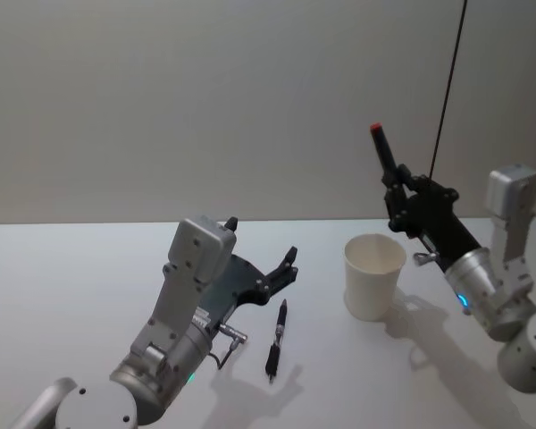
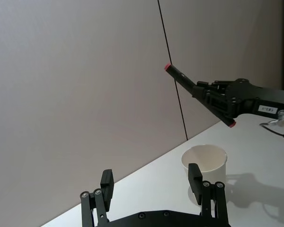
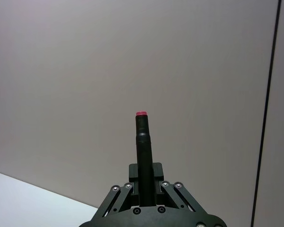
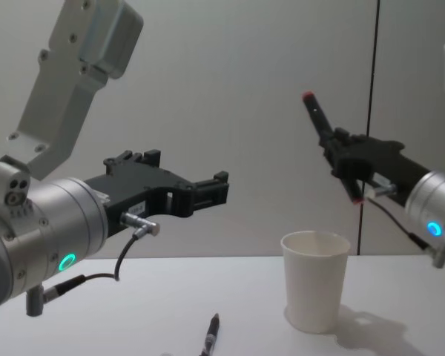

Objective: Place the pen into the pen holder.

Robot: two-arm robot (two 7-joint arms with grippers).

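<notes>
clamping the pen (image 1: 386,154) low in our right gripper (image 1: 398,181) above the cup (image 1: 373,277), we judge it light, stiff, slick; left gripper (image 1: 262,239) gapes left of the cup.

The left arm reaches in from the lower left with its silver wrist bent, and the left hand (image 1: 262,239) hangs level, pointing forward and a little toward the right side, its two black fingers (image 2: 195,176) spread wide apart with nothing between them. The right arm comes in from the right edge, forearm slanting up and inward. The right hand (image 1: 397,185) is raised high and tilted upward, its fingers closed on a red-tipped pen (image 1: 384,150) that sticks up past the fingertips.
</notes>
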